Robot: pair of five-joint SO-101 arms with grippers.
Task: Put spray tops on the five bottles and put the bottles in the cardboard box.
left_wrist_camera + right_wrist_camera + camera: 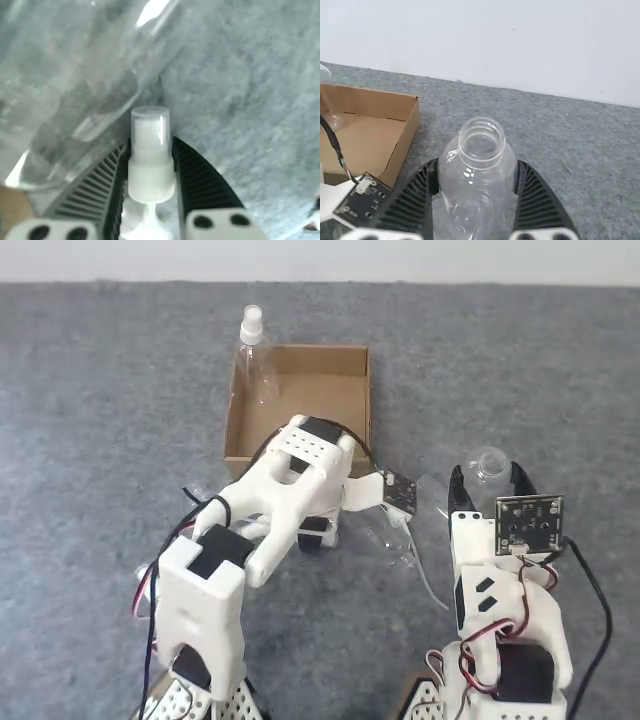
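At the worktop: both tools loaded

Between the fingers of the right tool (477, 170) sits an uncapped bottle (479, 182), gripped at its shoulder. The left tool (150, 145) clamps a white spray top (150, 167). The cardboard box (300, 400) holds one capped bottle (255, 365). Grey carpeted worktop (100, 390); white wall (520, 40) behind.

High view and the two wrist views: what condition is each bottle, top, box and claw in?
box: open-topped, one bottle inside.
capped bottle: sprayer fitted, upright in box.
open bottle: no top, upright, gripped.
spray top: off any bottle, gripped.
left gripper: shut on spray top.
right gripper: shut on open bottle.
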